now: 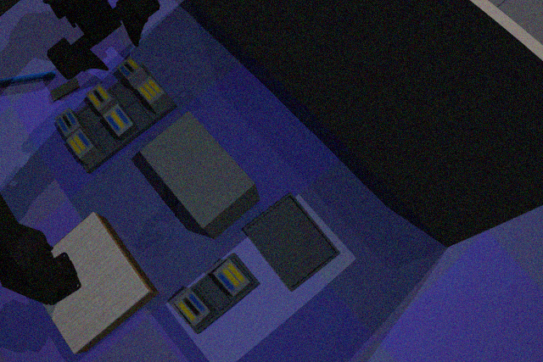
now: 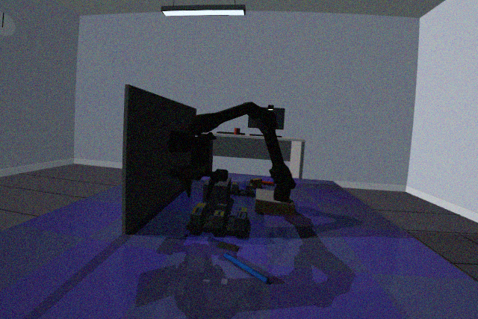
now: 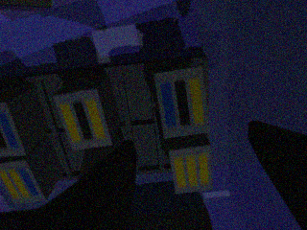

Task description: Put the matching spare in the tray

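My gripper [image 1: 121, 56] [image 3: 190, 138] is open and empty over the spare rack [image 1: 141, 125]. In the wrist view its fingers stand at either side of the end spare [image 3: 184, 140], which has a blue-black-yellow label and an all-yellow label. The middle spare [image 1: 105, 107] [image 3: 82, 119] has a yellow-black-yellow label and a yellow-blue-yellow one. The other end spare [image 1: 73, 132] shows blue-black-blue and yellow-yellow-blue. The dark square tray [image 1: 291, 242] holds nothing. I cannot tell whether the grey block [image 1: 197, 169] is the mounted unit; no code shows on it.
A dark holder [image 1: 207, 293] with two striped labels lies beside the tray on a pale mat [image 1: 249, 327]. A tall dark panel [image 1: 350, 64] [image 2: 157, 160] stands along one side. A blue stick [image 1: 30, 77] [image 2: 246, 267] and a small flat piece [image 1: 64, 90] [image 2: 228, 246] lie beyond the rack.
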Action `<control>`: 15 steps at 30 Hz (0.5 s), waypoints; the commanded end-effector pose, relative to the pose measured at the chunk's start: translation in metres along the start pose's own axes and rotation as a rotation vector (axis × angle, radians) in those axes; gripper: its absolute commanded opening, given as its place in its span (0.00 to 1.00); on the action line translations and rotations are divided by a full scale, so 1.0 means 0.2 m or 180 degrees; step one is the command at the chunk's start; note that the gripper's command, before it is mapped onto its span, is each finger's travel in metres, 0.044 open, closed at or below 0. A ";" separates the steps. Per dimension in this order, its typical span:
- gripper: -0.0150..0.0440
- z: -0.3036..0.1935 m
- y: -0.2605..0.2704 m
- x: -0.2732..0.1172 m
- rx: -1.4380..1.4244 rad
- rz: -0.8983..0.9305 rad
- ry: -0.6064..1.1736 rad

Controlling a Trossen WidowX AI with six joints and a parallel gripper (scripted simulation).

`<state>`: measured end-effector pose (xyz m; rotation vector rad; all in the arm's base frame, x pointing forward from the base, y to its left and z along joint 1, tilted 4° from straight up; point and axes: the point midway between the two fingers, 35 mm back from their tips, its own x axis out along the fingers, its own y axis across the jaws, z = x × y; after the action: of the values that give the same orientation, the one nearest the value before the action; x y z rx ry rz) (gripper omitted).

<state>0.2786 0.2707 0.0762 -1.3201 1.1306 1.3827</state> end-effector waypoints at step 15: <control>0.76 0.01 0.00 0.13 0.0019 0.0013 -0.0005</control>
<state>0.2794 0.2725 0.0563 -1.3201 1.1268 1.3819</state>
